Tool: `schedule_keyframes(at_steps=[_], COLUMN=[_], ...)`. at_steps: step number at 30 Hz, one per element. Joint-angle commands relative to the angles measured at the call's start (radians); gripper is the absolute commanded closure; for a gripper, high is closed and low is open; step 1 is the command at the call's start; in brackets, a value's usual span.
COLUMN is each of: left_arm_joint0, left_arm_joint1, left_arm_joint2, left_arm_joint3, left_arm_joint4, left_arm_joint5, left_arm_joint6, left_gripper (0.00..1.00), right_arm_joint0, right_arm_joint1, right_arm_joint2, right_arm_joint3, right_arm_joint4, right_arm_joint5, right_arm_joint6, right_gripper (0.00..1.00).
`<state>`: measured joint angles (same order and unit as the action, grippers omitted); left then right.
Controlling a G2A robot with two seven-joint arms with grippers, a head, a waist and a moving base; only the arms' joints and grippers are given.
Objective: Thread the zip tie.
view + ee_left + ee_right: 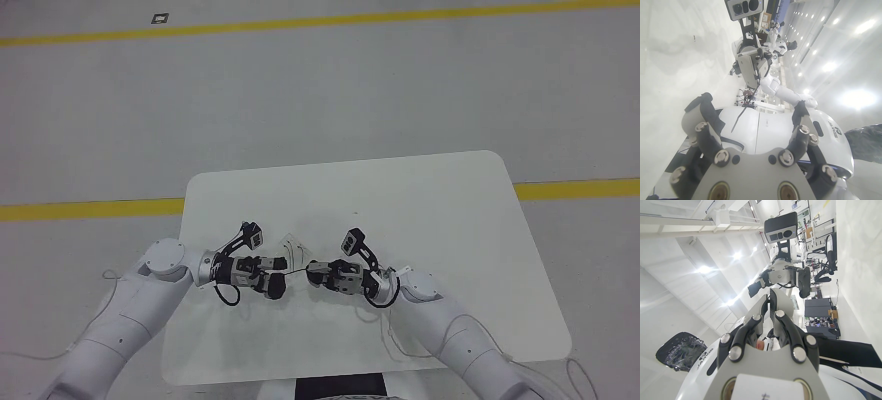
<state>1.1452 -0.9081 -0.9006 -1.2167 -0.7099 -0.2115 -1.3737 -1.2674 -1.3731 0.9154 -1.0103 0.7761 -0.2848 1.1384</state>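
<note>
**Student:** What did the right pincer hold?

**Tutor:** The tie. The jaws stood narrow, pressed on one end of the dark strip. The rest ran free from the tips toward the left pincer. Whether the gripped end was head or tail was too small to tell.

**Student:** And the left pincer?

**Tutor:** It was wide open and held nothing. It faced the right pincer tip to tip, both above the worktop. The tie's free end lay in front of the open jaws, between the two pincers. As far as the wrist view showed, it was apart from either finger.

**Student:** Why was it held this way?

**Tutor:** Judging from the task, a grip at one end probably turned the strip into a pointer aimed across the gap. The wide opening gave a thin, springy strip room to enter before any closing. Holding it off the worktop left both ends reachable.

**Student:** Which step was this, and what was the risk?

**Tutor:** It was probably the second grasp that comes before threading. The strip ran nearly straight, so no loop had been made. It bowed slightly, so its end could sit off the jaws' line. Closing would call for careful centring, or the tie might flick aside.
</note>
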Motion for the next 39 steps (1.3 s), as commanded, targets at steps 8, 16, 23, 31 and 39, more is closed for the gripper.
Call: schedule_keyframes(at_steps=[8,16,23,31,39], left_arm_joint0=[0.018,0.015,0.020,0.035,0.039], left_arm_joint1=[-0.005,-0.009,-0.010,-0.007,-0.002], left_arm_joint2=[0.008,0.013,0.016,0.003,-0.002], left_arm_joint3=[-0.002,-0.003,-0.013,-0.030,-0.038], left_arm_joint4=[-0.049,-0.062,-0.055,-0.065,-0.033], left_arm_joint5=[0.008,-0.001,0.002,0.002,0.013], left_arm_joint6=[0.017,0.003,0.034,0.060,0.062], left_gripper=[0.00,0.00,0.00,0.00,0.60], right_arm_joint0=[-0.046,-0.047,-0.051,-0.068,-0.082], right_arm_joint1=[0.005,0.001,0.000,0.011,0.025], right_arm_joint2=[0.023,0.007,0.005,0.014,0.029], right_arm_joint3=[-0.065,-0.072,-0.080,-0.122,-0.153], right_arm_joint4=[0.020,0.001,-0.004,-0.078,-0.123], right_arm_joint5=[-0.013,-0.010,-0.006,0.007,0.029], right_arm_joint6=[-0.056,-0.086,-0.100,-0.138,-0.122], right_gripper=[1.00,1.00,1.00,1.00,1.00])
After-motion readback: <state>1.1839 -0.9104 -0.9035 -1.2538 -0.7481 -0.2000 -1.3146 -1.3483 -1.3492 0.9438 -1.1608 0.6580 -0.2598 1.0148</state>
